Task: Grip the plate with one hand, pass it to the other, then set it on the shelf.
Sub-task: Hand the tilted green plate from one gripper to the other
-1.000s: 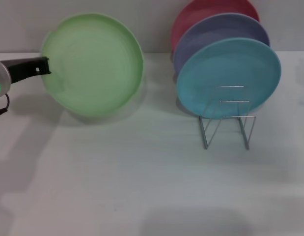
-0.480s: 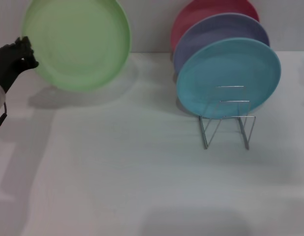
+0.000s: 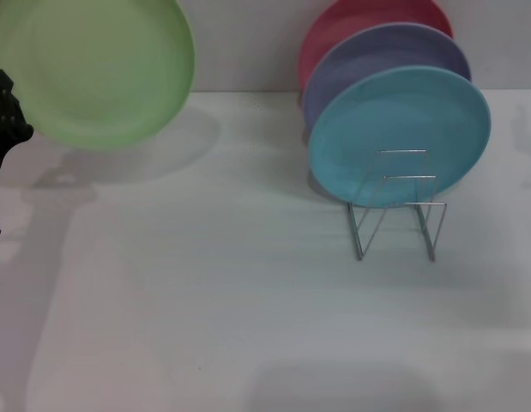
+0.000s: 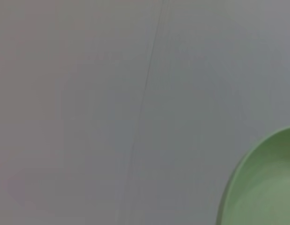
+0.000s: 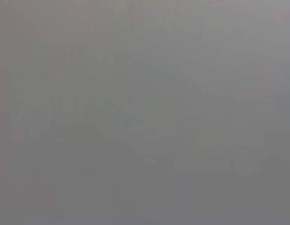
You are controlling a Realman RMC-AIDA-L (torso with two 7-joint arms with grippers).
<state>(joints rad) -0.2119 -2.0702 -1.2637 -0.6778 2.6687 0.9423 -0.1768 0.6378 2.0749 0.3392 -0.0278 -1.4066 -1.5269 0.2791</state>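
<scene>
The light green plate (image 3: 98, 69) is held up off the table at the far left of the head view, its face turned toward the camera. My left gripper (image 3: 15, 116) is shut on the plate's left rim, and only its black tip shows at the picture's edge. An arc of the same plate (image 4: 262, 187) fills a corner of the left wrist view. The shelf (image 3: 394, 215), a thin silver wire rack, stands on the table at the right. My right gripper is out of view, and the right wrist view shows only plain grey.
Three plates stand upright in the shelf: a turquoise plate (image 3: 402, 129) in front, a lavender plate (image 3: 381, 47) behind it and a red plate (image 3: 359, 17) at the back. Two wire dividers in front of the turquoise plate hold nothing. The white table (image 3: 205, 292) spreads across the front.
My left gripper has carried the green plate up and to the left, away from the table. The shelf and its plates have not moved.
</scene>
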